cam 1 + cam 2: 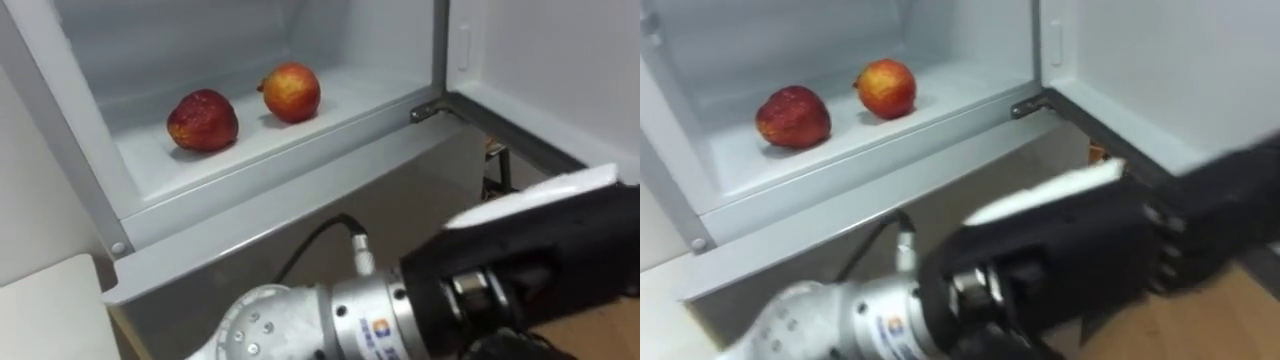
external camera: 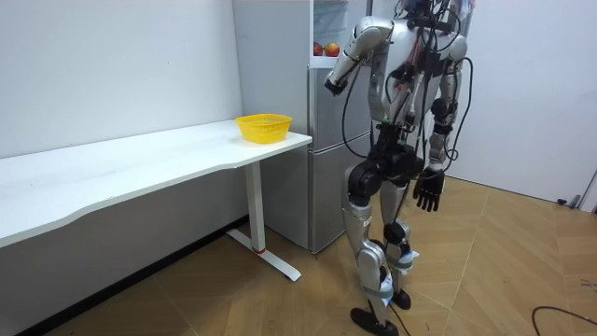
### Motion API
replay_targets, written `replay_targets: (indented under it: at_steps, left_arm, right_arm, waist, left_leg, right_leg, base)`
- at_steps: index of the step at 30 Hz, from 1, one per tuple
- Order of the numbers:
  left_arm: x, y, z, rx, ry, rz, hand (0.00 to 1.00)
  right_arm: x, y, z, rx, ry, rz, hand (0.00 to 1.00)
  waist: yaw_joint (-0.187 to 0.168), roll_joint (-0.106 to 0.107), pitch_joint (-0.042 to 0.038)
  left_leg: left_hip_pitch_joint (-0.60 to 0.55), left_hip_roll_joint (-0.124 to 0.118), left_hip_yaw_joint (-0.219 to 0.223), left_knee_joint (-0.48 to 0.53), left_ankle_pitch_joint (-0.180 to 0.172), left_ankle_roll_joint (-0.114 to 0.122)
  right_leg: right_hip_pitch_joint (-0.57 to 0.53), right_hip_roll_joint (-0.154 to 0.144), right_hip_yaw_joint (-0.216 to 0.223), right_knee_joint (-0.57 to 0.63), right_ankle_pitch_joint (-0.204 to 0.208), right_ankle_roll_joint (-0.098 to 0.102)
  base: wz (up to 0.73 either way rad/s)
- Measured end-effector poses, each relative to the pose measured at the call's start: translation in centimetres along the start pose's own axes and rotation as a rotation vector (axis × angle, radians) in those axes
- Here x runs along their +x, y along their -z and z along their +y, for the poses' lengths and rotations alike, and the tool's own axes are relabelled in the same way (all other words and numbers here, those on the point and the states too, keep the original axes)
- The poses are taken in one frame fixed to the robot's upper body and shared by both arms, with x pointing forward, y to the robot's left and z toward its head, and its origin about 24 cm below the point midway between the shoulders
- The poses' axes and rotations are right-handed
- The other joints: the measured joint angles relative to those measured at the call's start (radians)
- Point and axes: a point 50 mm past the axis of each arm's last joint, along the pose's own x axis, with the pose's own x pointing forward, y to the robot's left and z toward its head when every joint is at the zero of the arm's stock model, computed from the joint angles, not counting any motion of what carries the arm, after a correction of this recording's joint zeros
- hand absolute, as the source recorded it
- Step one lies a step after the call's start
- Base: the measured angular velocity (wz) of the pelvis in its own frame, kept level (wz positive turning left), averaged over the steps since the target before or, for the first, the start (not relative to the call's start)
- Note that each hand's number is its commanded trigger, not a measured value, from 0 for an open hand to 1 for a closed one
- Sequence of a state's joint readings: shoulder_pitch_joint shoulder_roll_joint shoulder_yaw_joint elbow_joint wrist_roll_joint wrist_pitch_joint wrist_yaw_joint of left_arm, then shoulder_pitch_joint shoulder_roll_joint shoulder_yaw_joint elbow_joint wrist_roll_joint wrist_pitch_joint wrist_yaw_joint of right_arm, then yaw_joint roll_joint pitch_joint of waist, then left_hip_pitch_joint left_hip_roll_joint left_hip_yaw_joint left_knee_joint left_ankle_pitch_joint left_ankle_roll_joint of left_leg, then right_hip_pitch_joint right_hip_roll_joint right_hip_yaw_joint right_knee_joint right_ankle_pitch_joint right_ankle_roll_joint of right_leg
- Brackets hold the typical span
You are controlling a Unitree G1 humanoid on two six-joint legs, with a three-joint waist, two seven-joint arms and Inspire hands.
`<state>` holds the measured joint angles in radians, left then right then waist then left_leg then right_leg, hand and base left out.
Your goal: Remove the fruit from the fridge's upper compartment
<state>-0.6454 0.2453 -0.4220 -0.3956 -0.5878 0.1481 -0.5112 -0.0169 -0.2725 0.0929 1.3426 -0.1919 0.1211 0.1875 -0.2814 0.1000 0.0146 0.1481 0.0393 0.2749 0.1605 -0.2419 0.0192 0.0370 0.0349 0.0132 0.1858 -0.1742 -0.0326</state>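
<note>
— The fruit?
— One dark red apple (image 1: 203, 121), one red-and-yellow apple (image 1: 291, 92), on a white fridge shelf (image 1: 345, 98).
— And outside it?
— A black left hand (image 1: 520, 270); a yellow basket (image 2: 263, 127) on a white table (image 2: 140, 163); a brown wooden floor (image 2: 522, 266).

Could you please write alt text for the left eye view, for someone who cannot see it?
A dark red apple and a red-yellow apple sit apart on a shelf in the open fridge. The robot's left hand is at lower right, below the shelf, touching neither.
</note>
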Motion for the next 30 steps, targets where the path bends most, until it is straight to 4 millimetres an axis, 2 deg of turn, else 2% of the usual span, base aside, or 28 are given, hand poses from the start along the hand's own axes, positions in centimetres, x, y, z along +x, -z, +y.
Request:
replay_targets:
  at_steps: [2, 3, 5, 6, 8, 9, 11, 14, 18, 20, 24, 26, 27, 28, 29, 30]
  left_arm:
    - [-1.6, -1.8, 0.7, 0.100, -0.049, -0.007, 0.00]
    - [-2.1, -2.2, 0.9, 0.125, -0.067, -0.008, 0.00]
    - [-4.7, -3.5, 2.0, 0.226, -0.175, 0.029, 0.00]
    - [-5.4, -3.7, 2.4, 0.240, -0.213, 0.041, 0.00]
    - [-8.3, -5.0, 3.8, 0.307, -0.386, 0.061, 0.00]
    - [-9.0, -5.5, 4.1, 0.328, -0.433, 0.060, 0.00]
    - [-11.3, -6.9, 5.1, 0.391, -0.609, 0.039, 0.00]
    - [-14.1, -8.0, 5.1, 0.449, -0.785, 0.027, 0.00]
    - [-15.8, -9.2, 5.2, 0.502, -0.931, -0.018, 0.00]
    - [-17.2, -10.2, 5.0, 0.552, -1.021, -0.037, 0.00]
    - [-20.2, -11.7, 4.4, 0.622, -1.195, -0.075, 0.00]
    - [-22.2, -12.2, 3.4, 0.658, -1.324, -0.081, 0.00]
    - [-22.7, -12.3, 3.1, 0.664, -1.359, -0.076, 0.00]
    - [-24.2, -12.1, 2.3, 0.671, -1.448, -0.052, 0.00]
    - [-25.6, -11.7, 1.5, 0.680, -1.544, -0.010, 0.00]
    - [-26.3, -11.4, 1.1, 0.679, -1.590, 0.012, 0.00]
  right_arm:
    - [0.0, 0.3, 0.0, 0.013, 0.004, 0.004, 0.00]
    - [0.0, 0.4, 0.0, 0.017, 0.006, 0.006, 0.00]
    - [0.0, 1.2, 0.0, 0.028, 0.014, 0.007, 0.00]
    - [0.0, 1.5, 0.0, 0.040, 0.016, 0.011, 0.00]
    - [0.0, 2.2, 0.0, 0.066, 0.031, 0.008, 0.00]
    - [-0.1, 2.5, 0.1, 0.072, 0.031, 0.012, 0.00]
    - [-0.1, 3.1, 0.1, 0.096, 0.051, 0.022, 0.00]
    - [-0.1, 3.9, 0.4, 0.057, 0.068, 0.043, 0.00]
    - [-0.1, 4.2, 0.7, 0.043, 0.075, 0.047, 0.00]
    - [-0.1, 4.4, 0.8, 0.025, 0.090, 0.046, 0.00]
    - [-0.1, 5.2, 1.3, 0.007, 0.093, 0.063, 0.00]
    - [-0.1, 5.9, 2.0, 0.008, 0.080, 0.074, 0.00]
    - [-0.1, 6.0, 2.1, 0.009, 0.077, 0.075, 0.00]
    - [-0.2, 6.2, 2.4, 0.024, 0.073, 0.075, 0.00]
    - [-0.2, 6.4, 2.6, 0.044, 0.072, 0.074, 0.00]
    - [-0.2, 6.6, 2.7, 0.048, 0.071, 0.075, 0.00]
  waist:
    - [0.049, 0.000, -0.0032]
    - [0.065, 0.000, -0.0032]
    - [0.120, -0.002, -0.0041]
    - [0.131, -0.001, -0.0045]
    - [0.202, -0.001, -0.0073]
    - [0.217, -0.001, -0.0082]
    - [0.241, -0.012, -0.0104]
    - [0.298, -0.021, -0.0193]
    - [0.336, -0.042, -0.0217]
    - [0.356, -0.046, -0.0198]
    - [0.378, -0.043, -0.0185]
    - [0.397, -0.039, -0.0210]
    - [0.398, -0.040, -0.0203]
    - [0.400, -0.044, -0.0176]
    - [0.398, -0.034, -0.0227]
    - [0.399, -0.034, -0.0203]
  left_leg:
    - [-0.013, 0.000, -0.037, 0.001, 0.000, 0.000]
    - [-0.014, 0.000, -0.041, 0.001, 0.000, -0.001]
    - [-0.011, 0.000, -0.070, 0.002, 0.002, -0.003]
    - [-0.012, 0.000, -0.074, 0.004, 0.002, -0.003]
    - [-0.013, 0.000, -0.091, 0.004, 0.003, -0.005]
    - [-0.014, 0.000, -0.096, 0.004, 0.003, -0.006]
    - [-0.015, -0.006, -0.142, 0.004, 0.004, -0.007]
    - [-0.013, -0.015, -0.149, 0.006, 0.005, -0.008]
    - [-0.014, -0.019, -0.177, 0.007, 0.005, -0.008]
    - [-0.014, -0.022, -0.197, 0.016, 0.005, -0.007]
    - [-0.013, -0.035, -0.205, 0.028, 0.005, -0.007]
    - [-0.010, -0.036, -0.206, 0.029, 0.005, -0.007]
    - [-0.009, -0.036, -0.208, 0.030, 0.005, -0.007]
    - [-0.011, -0.037, -0.214, 0.032, 0.005, -0.007]
    - [-0.015, -0.039, -0.223, 0.035, 0.005, -0.007]
    - [-0.017, -0.039, -0.223, 0.037, 0.005, -0.007]
  right_leg:
    - [0.001, -0.003, -0.028, -0.001, 0.000, 0.000]
    - [0.001, -0.003, -0.032, -0.001, 0.000, 0.000]
    - [0.011, -0.004, -0.058, -0.003, 0.000, 0.000]
    - [0.015, -0.005, -0.069, -0.004, 0.000, -0.001]
    - [0.017, -0.005, -0.073, -0.004, 0.000, -0.001]
    - [0.018, -0.006, -0.075, -0.004, 0.000, -0.001]
    - [0.036, -0.013, -0.117, -0.009, -0.001, -0.001]
    - [0.046, -0.014, -0.130, -0.017, -0.002, -0.002]
    - [0.055, -0.018, -0.157, -0.018, -0.004, 0.000]
    - [0.070, -0.033, -0.181, -0.019, -0.008, 0.003]
    - [0.077, -0.037, -0.182, -0.015, -0.018, 0.009]
    - [0.072, -0.042, -0.185, -0.009, -0.026, 0.009]
    - [0.072, -0.043, -0.188, -0.005, -0.028, 0.008]
    - [0.070, -0.047, -0.201, 0.001, -0.030, 0.007]
    - [0.070, -0.048, -0.207, 0.002, -0.031, 0.008]
    - [0.069, -0.048, -0.208, 0.002, -0.032, 0.008]
  base:
    - [0.35]
    - [0.29]
    - [0.36]
    - [0.40]
    - [0.18]
    - [0.19]
    - [0.52]
    - [0.17]
    - [0.24]
    - [0.20]
    - [0.15]
    - [0.05]
    - [0.04]
    - [0.12]
    - [0.14]
    - [0.14]
